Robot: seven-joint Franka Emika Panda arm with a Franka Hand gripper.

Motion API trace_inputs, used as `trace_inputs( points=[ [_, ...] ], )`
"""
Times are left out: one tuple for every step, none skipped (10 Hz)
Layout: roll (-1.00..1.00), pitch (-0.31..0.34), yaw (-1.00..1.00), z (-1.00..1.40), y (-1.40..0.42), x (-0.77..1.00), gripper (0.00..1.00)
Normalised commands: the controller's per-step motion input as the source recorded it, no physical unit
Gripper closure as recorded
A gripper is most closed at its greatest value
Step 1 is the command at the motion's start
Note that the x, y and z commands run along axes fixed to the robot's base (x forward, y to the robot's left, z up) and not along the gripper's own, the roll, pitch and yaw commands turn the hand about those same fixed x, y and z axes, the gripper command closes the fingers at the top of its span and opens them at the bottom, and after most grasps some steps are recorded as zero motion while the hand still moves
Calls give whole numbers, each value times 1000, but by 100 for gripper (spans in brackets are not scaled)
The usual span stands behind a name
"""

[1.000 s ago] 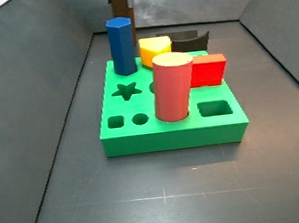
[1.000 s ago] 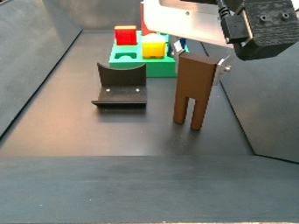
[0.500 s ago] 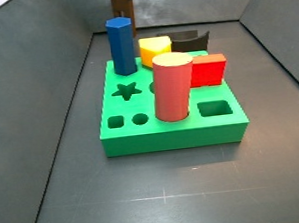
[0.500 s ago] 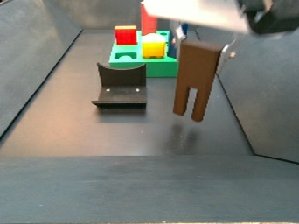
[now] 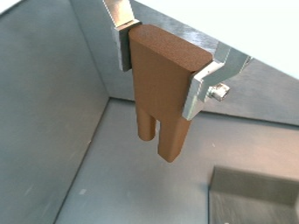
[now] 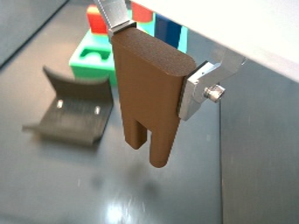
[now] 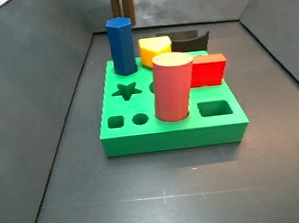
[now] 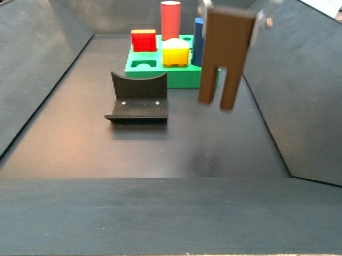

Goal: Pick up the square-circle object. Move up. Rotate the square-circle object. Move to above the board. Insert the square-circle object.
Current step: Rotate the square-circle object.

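The gripper (image 5: pixel 163 61) has its silver fingers (image 6: pixel 198 86) clamped on the narrow ends of the square-circle object (image 5: pixel 163 92), which hangs clear of the dark floor with its two prongs pointing down, seen in both wrist views and in a side view (image 8: pixel 226 55). Well apart from it sits the green board (image 7: pixel 174 130), carrying a blue hexagonal column (image 7: pixel 122 46), a pink-red cylinder (image 7: pixel 173 87), a red block (image 7: pixel 210 70) and a yellow block (image 7: pixel 155 52), while the fixture (image 8: pixel 138 96) stands on the floor just in front of the board.
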Motion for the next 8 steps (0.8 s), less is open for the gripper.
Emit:
trace_inputs(
  points=[
    [39, -5, 25, 513, -1000, -38, 100],
    [46, 4, 25, 440, -968, -40, 100],
    [48, 12, 20, 285, -745, -26, 100],
    [38, 24, 19, 128, -446, -18, 100],
    [27, 22, 18, 62, -220, -9, 100],
    [-23, 16, -1000, 0, 0, 0, 100],
    [-24, 16, -1000, 0, -3, 1, 100],
    [-28, 18, -1000, 2, 2, 1, 100]
  ],
)
